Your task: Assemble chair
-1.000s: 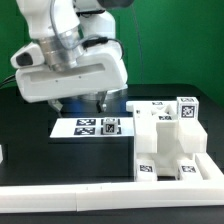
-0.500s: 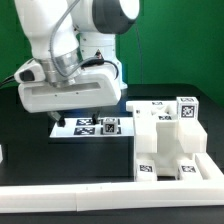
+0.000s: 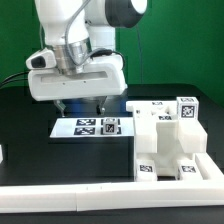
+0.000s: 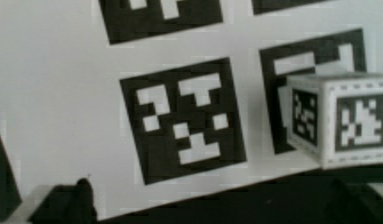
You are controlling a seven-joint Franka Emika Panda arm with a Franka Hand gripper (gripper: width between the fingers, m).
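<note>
Nearest to the exterior camera, a long white rail lies across the front edge of the black counter. Just behind it, at the exterior view's right, stands the group of white chair parts: blocky pieces of different heights set close together, each with small black-and-white square tags on its faces. The tallest piece is at the back right and shows a tag on its top. The parts look plain, matte and sharp-edged, and they touch or nearly touch one another; I cannot tell whether any are already joined.

To the exterior view's left of these parts, the marker board lies flat on the counter. On the board stands a small tagged cube; the wrist view shows it upright on the white surface, beside large printed tags.

Above the board hangs the gripper, below the broad white body of the arm. Its two dark fingers point down and stand apart, with nothing between them, so it appears to be open and empty. The fingertip is seen dark and blurred at the edge of the wrist view. A green wall closes the scene behind.
</note>
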